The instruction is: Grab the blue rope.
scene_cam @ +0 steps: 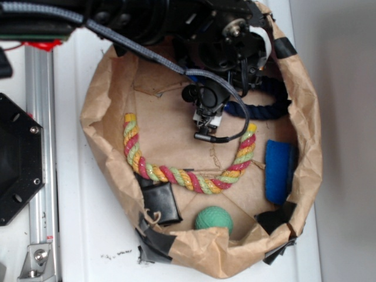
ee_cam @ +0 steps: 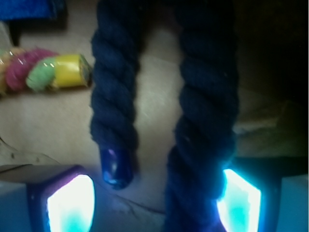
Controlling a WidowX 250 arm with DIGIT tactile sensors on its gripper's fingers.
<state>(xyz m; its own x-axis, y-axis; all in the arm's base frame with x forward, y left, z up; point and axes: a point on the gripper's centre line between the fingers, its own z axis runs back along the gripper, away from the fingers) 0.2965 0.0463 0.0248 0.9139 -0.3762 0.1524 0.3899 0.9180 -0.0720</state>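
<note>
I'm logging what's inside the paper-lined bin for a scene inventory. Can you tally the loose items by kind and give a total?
Ropes: 2, the blue rope and the striped rope
Sponges: 1, the blue sponge
Balls: 1, the green ball
Black square pieces: 1, the black block
Total: 5

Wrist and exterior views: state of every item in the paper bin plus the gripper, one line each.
blue rope: doubled over, both strands between the fingers, not clamped.
gripper: open, pads lit, low over the rope.
striped rope: lying in a U, untouched.
blue sponge: flat by the bin's wall.
green ball: resting loose near the front wall.
black pouch: lying flat, beside the striped rope.
</note>
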